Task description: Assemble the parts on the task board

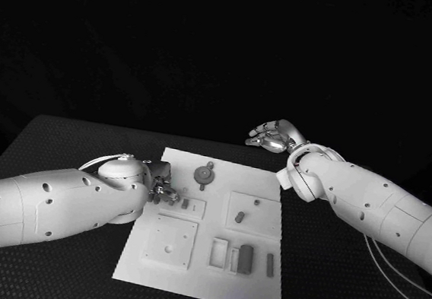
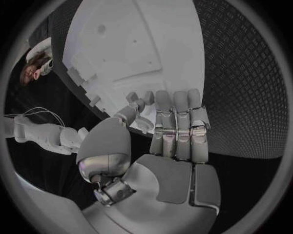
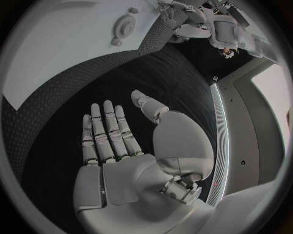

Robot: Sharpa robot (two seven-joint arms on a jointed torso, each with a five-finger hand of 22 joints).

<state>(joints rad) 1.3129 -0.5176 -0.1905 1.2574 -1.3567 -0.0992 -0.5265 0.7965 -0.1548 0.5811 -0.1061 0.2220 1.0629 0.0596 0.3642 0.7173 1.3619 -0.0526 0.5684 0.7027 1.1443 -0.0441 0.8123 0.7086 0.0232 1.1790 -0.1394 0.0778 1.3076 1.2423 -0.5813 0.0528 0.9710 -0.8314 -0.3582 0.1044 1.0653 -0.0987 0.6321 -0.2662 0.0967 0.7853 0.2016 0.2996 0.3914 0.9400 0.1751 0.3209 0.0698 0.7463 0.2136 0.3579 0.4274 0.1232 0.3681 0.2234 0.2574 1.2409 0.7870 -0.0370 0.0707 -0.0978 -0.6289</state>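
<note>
Black table [image 1: 74, 135], white task board [image 1: 245, 281], left hand [image 1: 161, 187] fingers at its edge, right hand [image 1: 273, 137] spread, empty.

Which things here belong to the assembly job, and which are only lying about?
Belonging to the job:
- task board
- round part near the board's far edge
- dark oblong part near its near edge
- left hand, at the board's left edge
- right hand, open, beyond the board's far right corner

Just there:
- black table
</note>
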